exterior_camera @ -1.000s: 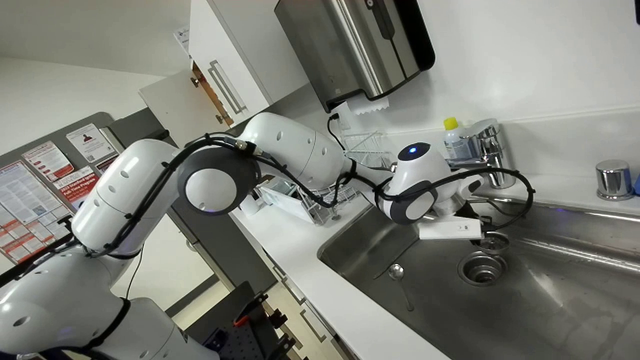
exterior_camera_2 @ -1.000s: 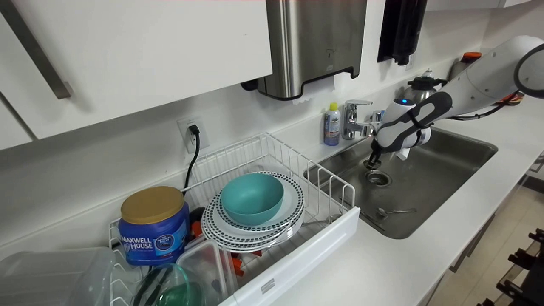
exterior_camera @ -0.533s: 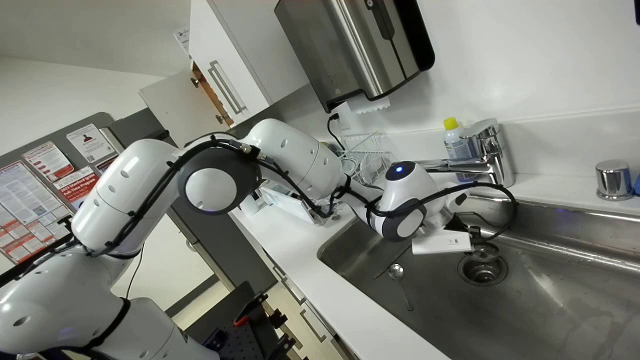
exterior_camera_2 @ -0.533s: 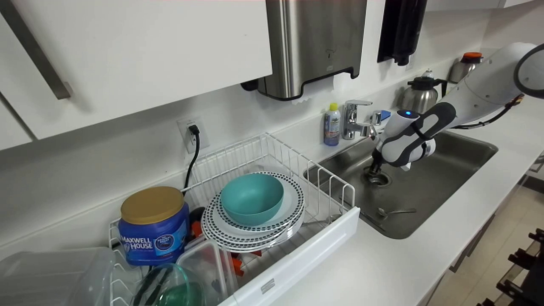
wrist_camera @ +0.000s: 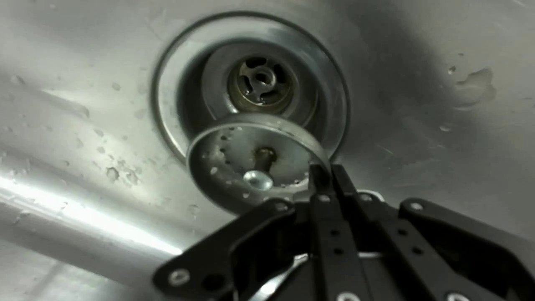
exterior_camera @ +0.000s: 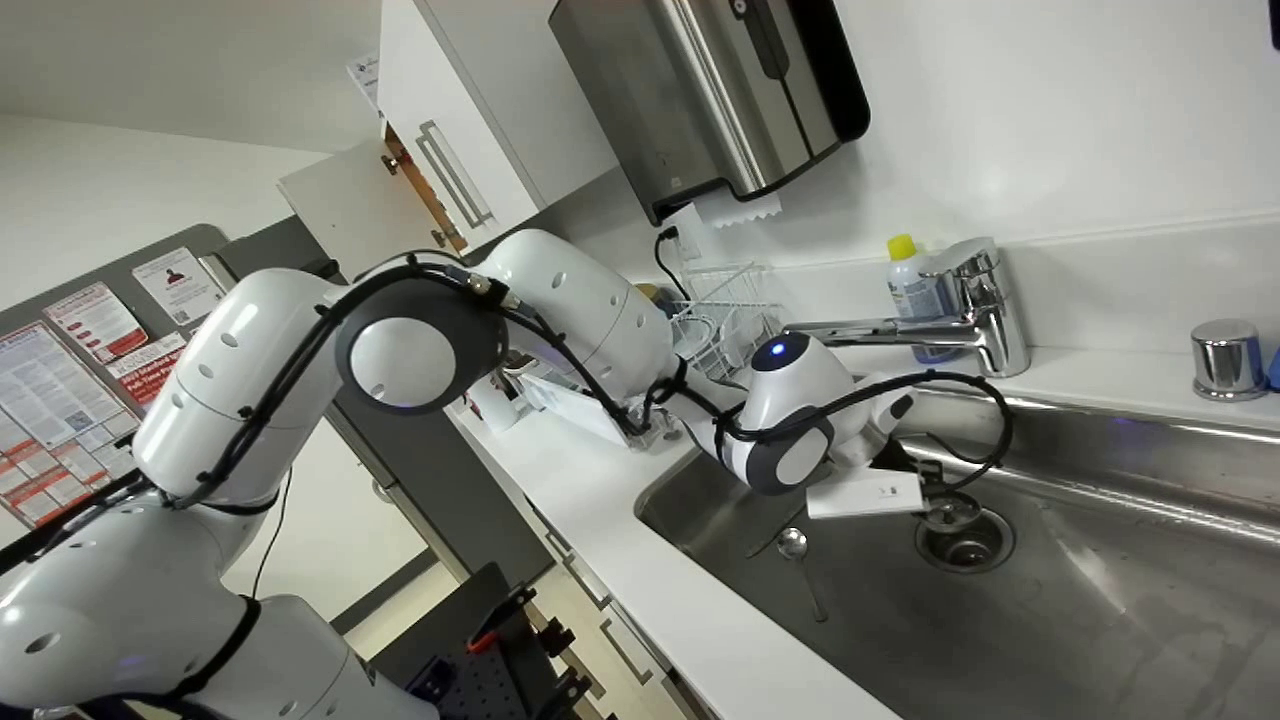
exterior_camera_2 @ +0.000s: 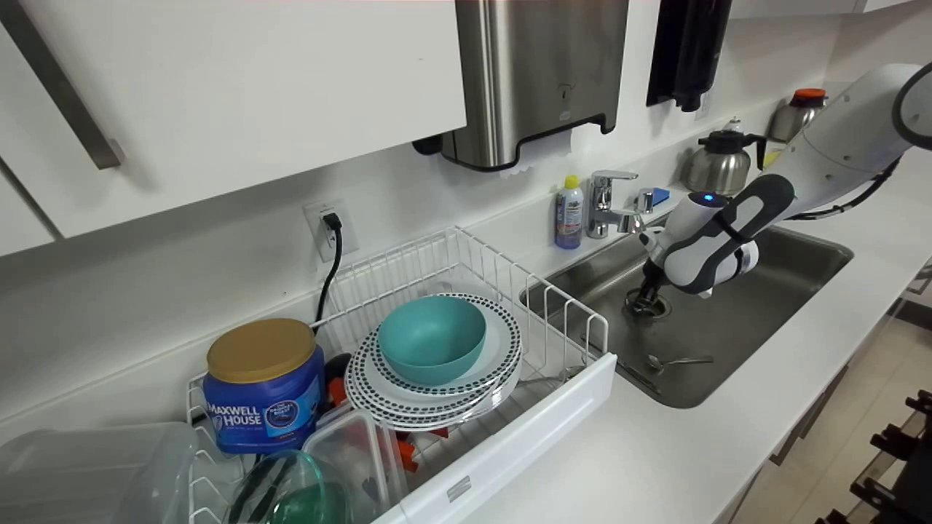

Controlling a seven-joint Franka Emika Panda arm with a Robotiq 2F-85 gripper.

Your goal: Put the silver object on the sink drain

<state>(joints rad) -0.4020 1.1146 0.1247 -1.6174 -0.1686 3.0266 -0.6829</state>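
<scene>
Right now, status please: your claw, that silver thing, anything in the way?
Claw shut on the silver strainer. Tilted, overlapping the drain in the wrist view, not yet seated. Spoon apart from both, seemingly out of the way.

White dish rack (exterior_camera_2: 510,455) holds a stack of dash-rimmed plates (exterior_camera_2: 498,351), teal bowl (exterior_camera_2: 432,340) on top. Maxwell House tub (exterior_camera_2: 266,407), brown lid (exterior_camera_2: 261,351) on, upright just beside the plates. Yellow-capped can (exterior_camera_2: 569,217) upright, just beside the faucet (exterior_camera_2: 601,200). Steel paper dispenser (exterior_camera_2: 546,73) on the wall (exterior_camera_2: 240,262). Power cord (exterior_camera_2: 336,262) plugged into the outlet (exterior_camera_2: 314,218). Spoon (exterior_camera: 795,547) lying near a dark slim item (exterior_camera_2: 639,379), can't tell what. Steel carafe (exterior_camera_2: 717,173) near an orange-lidded jug (exterior_camera_2: 795,122).
</scene>
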